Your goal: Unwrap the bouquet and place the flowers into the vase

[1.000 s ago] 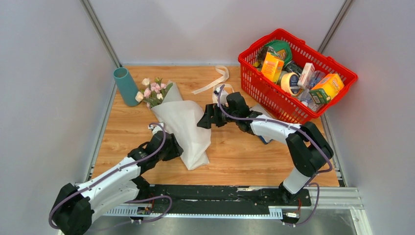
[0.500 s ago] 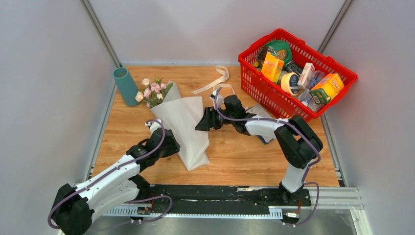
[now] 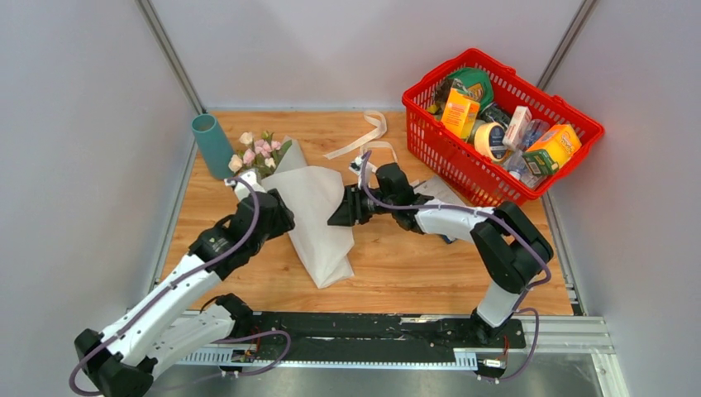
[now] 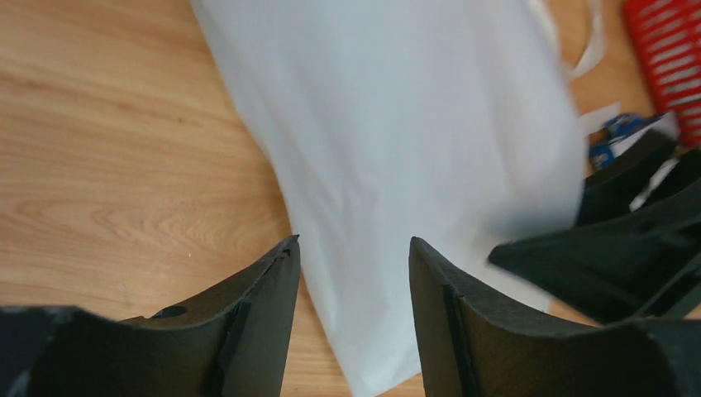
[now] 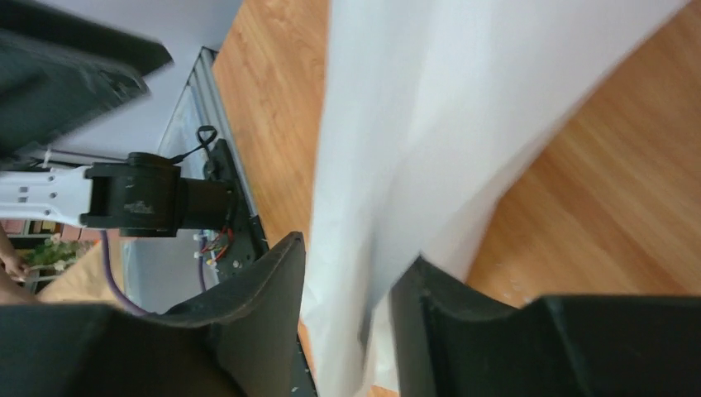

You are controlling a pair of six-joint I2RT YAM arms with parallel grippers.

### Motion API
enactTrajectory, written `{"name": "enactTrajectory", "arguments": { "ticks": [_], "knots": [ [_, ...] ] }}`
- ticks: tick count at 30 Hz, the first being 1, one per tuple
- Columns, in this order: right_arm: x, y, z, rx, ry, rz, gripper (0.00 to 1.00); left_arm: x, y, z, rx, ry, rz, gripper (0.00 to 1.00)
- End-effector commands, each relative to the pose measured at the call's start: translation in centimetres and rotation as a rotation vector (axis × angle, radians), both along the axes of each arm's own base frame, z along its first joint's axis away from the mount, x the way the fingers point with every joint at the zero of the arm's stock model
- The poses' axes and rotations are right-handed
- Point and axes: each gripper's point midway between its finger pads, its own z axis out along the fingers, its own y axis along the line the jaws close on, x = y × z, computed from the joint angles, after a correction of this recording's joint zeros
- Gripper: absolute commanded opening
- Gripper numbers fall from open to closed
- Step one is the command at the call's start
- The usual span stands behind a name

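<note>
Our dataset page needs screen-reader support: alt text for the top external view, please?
A white paper-wrapped bouquet lies on a wooden table, the left fingers at its left edge and the right fingers at its right edge. A teal vase stands beside the flowers at back left; a ribbon and a filled red basket at back right.

flowers (image 3: 258, 153): stems hidden inside paper wrap (image 3: 318, 219)
paper wrap blurred in both wrist views, cut off by top edges
right hand (image 5: 354, 265) astride paper fold; pinching or not, cannot tell
basket (image 3: 450, 159) goods: labels too small to read
</note>
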Motion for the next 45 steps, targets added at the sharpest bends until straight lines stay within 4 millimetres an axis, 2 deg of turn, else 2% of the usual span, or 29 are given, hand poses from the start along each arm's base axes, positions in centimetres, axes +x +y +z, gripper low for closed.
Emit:
{"name": "enactTrajectory", "arguments": {
  "ticks": [1,4,8,12,15,18,25,28,32,33,35,38,43,45],
  "knots": [
    [-3.7,3.3,5.3,0.101,-0.089,0.113,0.49,0.4,2.4,6.7,0.066,-0.139,0.043,0.6],
    [-6.2,5.7,6.3,0.12,-0.092,0.161,0.57,0.2,2.8,9.3,0.055,-0.176,0.045,0.61],
    [-9.6,8.0,6.3,0.137,-0.078,0.241,0.63,-0.4,3.5,11.0,0.054,-0.191,0.051,0.62],
    [-10.8,8.4,5.8,0.13,-0.059,0.259,0.71,-0.9,3.3,11.9,0.029,-0.197,0.03,0.62],
    [-10.7,8.0,5.7,0.116,-0.067,0.24,0.73,-1.1,2.5,12.0,0.001,-0.191,-0.008,0.63],
    [-10.8,7.4,6.8,0.119,-0.089,0.227,0.74,-1.2,1.7,11.6,-0.007,-0.174,-0.045,0.62],
    [-9.2,5.2,9.3,0.083,-0.187,0.09,0.75,-1.2,0.4,10.6,-0.038,-0.127,-0.082,0.62],
    [-8.0,4.5,9.8,0.065,-0.217,0.007,0.76,-1.1,0.6,9.4,-0.027,-0.093,-0.052,0.62],
    [-5.9,4.4,8.9,0.015,-0.223,-0.101,0.76,-1.7,2.7,6.7,-0.015,-0.03,0.096,0.62],
    [-5.3,4.5,8.9,0.009,-0.224,-0.127,0.77,-2.1,3.2,5.7,-0.016,-0.005,0.141,0.62],
    [-4.6,5.1,8.8,0.001,-0.223,-0.167,0.79,-2.5,4.5,4.9,-0.019,0.0,0.226,0.62],
    [-3.9,6.5,8.2,-0.018,-0.218,-0.206,0.79,-3.1,6.3,4.9,-0.022,-0.032,0.306,0.62],
    [-5.1,10.3,6.9,-0.039,-0.211,-0.196,0.79,-3.4,9.4,5.3,-0.006,-0.122,0.447,0.62],
    [-5.2,11.6,6.2,-0.063,-0.244,-0.208,0.79,-3.4,9.9,5.6,0.01,-0.137,0.459,0.62]
  ]
}}
